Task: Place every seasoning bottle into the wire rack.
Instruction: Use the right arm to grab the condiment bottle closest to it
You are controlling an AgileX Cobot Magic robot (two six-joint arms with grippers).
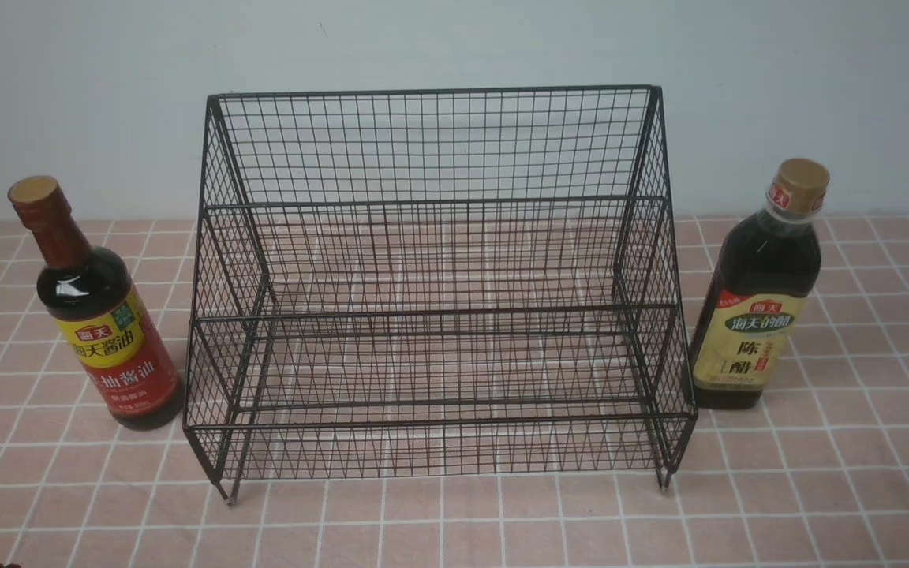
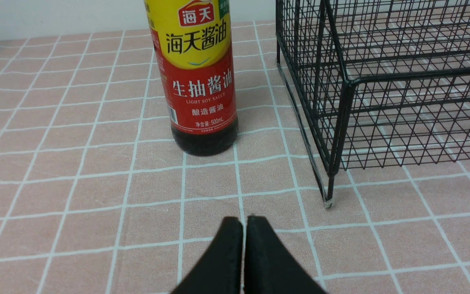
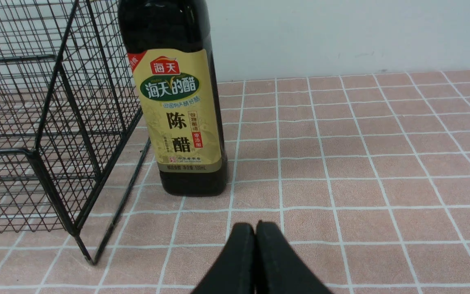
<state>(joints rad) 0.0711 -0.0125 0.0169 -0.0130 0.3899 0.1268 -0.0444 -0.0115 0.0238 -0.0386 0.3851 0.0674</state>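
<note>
The black wire rack [image 1: 439,315] stands in the middle of the tiled table, both tiers bare. The round long-necked bottle with the red-and-yellow label [image 1: 103,331] stands upright left of the rack; it also shows in the left wrist view [image 2: 200,81]. The squarer bottle with the beige-yellow label [image 1: 758,300] stands upright right of the rack, close to its side; it also shows in the right wrist view [image 3: 178,110]. My left gripper [image 2: 244,220] is shut and empty, short of the red-label bottle. My right gripper [image 3: 255,226] is shut and empty, short of the beige-label bottle. Neither gripper shows in the front view.
The rack's side and front foot show in the left wrist view [image 2: 361,90] and in the right wrist view [image 3: 55,134]. A pale wall [image 1: 454,47] rises behind the table. Pink tiled tabletop [image 1: 454,521] runs in front of the rack.
</note>
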